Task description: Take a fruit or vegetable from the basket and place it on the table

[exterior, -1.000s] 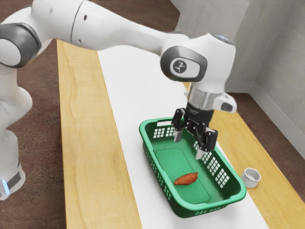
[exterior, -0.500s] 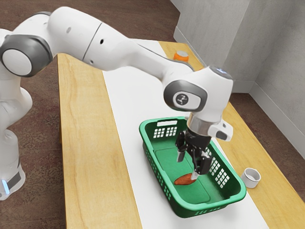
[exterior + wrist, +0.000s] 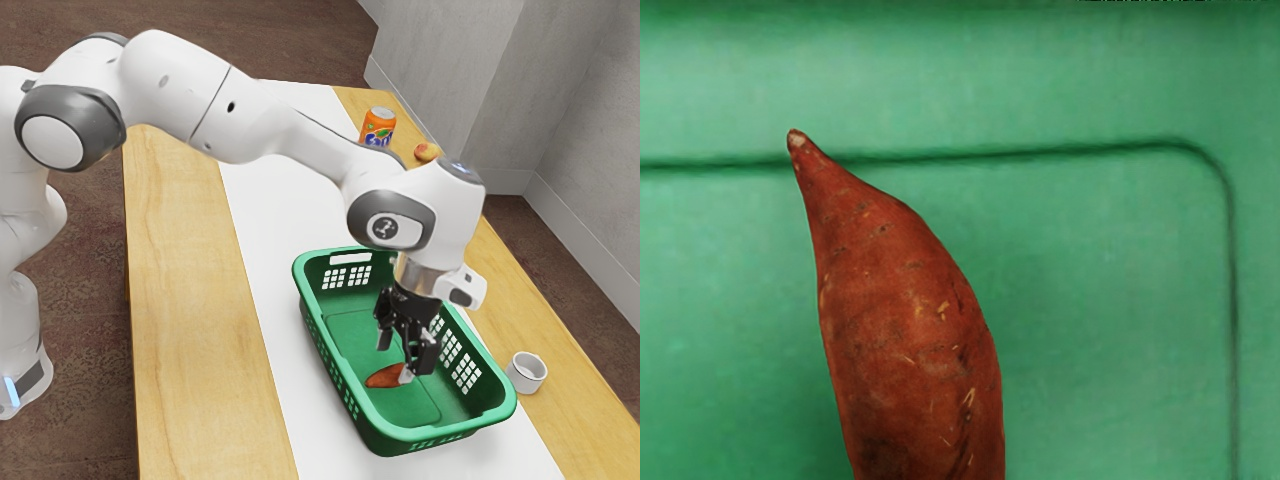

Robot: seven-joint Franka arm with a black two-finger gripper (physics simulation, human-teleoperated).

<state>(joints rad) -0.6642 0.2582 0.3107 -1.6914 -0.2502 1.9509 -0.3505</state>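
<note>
The sweet potato (image 3: 380, 379) lies on the floor of the green basket (image 3: 435, 434), nearer the basket's lower end in the exterior view and closer to its long side on the exterior view's left. The basket stands on the white runner (image 3: 270, 200) laid along the wooden surface (image 3: 180, 300), with a small white cup (image 3: 526, 378) just beside it, towards the surface's edge on the exterior view's right. The pincer (image 3: 396, 357) is down inside the basket with its two fingers spread wide, one showing in front of the potato's end; whether it touches the skin I cannot tell. In the wrist view the pointed end crosses a groove (image 3: 990, 154) in the basket floor, well away from the groove's rounded corner. I take the step in hand to be lining up the grip. The potato should be firm and stiff, fairly dense for its size, its dry, rough skin giving decent hold, so a steady squeeze ought not to bruise it. Best to take it across the thick belly, one finger on each flank: a grip on the tapering tip would likely slide off or let the heavy part swing down. Being rounded, it may roll if one finger meets it first. Once held, it needs lifting straight up past the rim.
</note>
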